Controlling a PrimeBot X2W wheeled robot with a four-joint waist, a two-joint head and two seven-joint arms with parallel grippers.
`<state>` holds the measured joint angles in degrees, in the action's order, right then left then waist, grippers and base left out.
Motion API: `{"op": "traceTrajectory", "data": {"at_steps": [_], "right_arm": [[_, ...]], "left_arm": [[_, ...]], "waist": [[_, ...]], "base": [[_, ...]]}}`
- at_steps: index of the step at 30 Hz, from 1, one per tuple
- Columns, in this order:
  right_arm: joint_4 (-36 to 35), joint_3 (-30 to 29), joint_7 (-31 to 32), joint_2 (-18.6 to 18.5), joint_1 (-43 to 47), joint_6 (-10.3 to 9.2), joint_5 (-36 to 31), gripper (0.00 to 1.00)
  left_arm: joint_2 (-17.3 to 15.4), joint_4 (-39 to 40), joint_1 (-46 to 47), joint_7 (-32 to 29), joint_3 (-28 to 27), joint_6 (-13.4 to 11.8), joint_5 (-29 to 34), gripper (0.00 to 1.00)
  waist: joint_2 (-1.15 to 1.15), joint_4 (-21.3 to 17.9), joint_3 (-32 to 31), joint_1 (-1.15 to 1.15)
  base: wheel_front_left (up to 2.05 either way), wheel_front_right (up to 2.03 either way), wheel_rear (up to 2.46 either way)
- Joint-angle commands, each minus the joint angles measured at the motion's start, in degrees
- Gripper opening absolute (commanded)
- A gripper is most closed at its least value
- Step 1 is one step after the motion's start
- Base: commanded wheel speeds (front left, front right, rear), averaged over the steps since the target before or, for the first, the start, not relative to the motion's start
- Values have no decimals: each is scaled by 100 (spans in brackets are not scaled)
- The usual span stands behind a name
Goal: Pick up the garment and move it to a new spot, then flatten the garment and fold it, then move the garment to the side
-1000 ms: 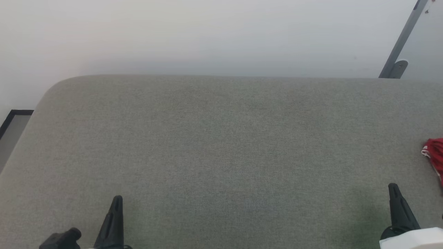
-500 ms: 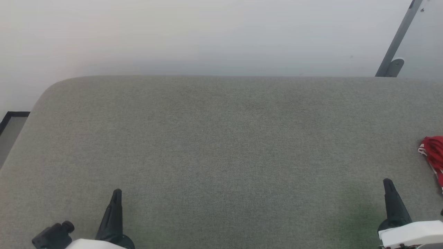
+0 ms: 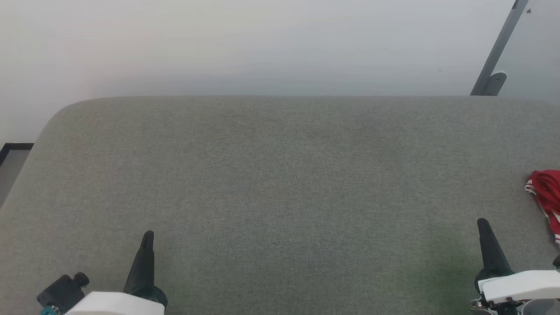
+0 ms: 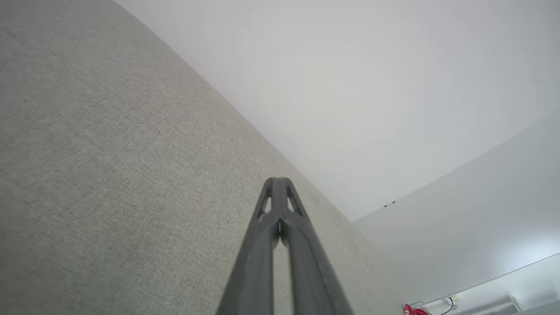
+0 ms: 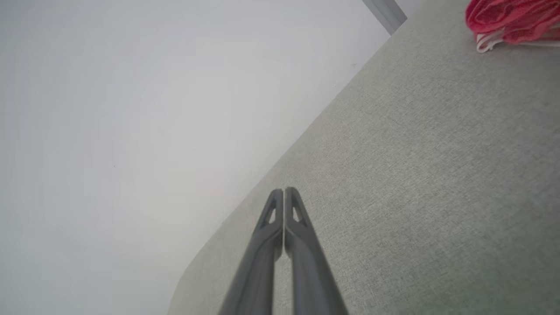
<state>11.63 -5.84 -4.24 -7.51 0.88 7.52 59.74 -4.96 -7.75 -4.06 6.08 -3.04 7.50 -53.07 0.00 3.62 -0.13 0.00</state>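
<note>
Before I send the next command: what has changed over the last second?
Both arms eased forward: the left gripper and right gripper sit higher in the head view, with more pale forearm showing. The camera also shifted slightly. Nothing was grasped or released; both grippers stay shut and empty. The garment stays bunched on the grey surface, far right, untouched.

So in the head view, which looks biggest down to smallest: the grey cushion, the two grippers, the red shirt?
1. Grey cushion: biggest by far.
2. Left gripper and right gripper: look alike, a tie.
3. Red shirt: the edge cuts it off; the bit showing looks near gripper size, so unsure.
</note>
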Motion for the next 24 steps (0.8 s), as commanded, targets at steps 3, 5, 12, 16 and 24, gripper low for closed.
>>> {"op": "traceTrajectory", "data": {"at_steps": [3,5,12,16,24], "right_arm": [[-18,-27,103,13,-162,-2,308,0],[-8,-29,138,31,-183,-2,415,0],[22,-36,259,86,-254,-2,772,0],[37,-41,323,115,-293,-2,968,0],[62,-48,446,169,-370,-3,1334,0]], "left_arm": [[-28,-8,219,-93,-9,-1,-384,0],[-27,-27,253,-124,-11,-1,-511,0],[-23,-99,355,-241,-22,-1,-975,0],[-18,-137,410,-306,-30,-1,-1216,0],[-8,-214,516,-432,-45,-1,-1692,0]], "waist": [[0,-19,2,0],[0,-28,2,0],[0,-60,5,0],[0,-78,7,0],[0,-114,10,0]], "base": [[0,0,0],[0,0,0],[0,0,0],[0,0,0],[0,0,0]]}}
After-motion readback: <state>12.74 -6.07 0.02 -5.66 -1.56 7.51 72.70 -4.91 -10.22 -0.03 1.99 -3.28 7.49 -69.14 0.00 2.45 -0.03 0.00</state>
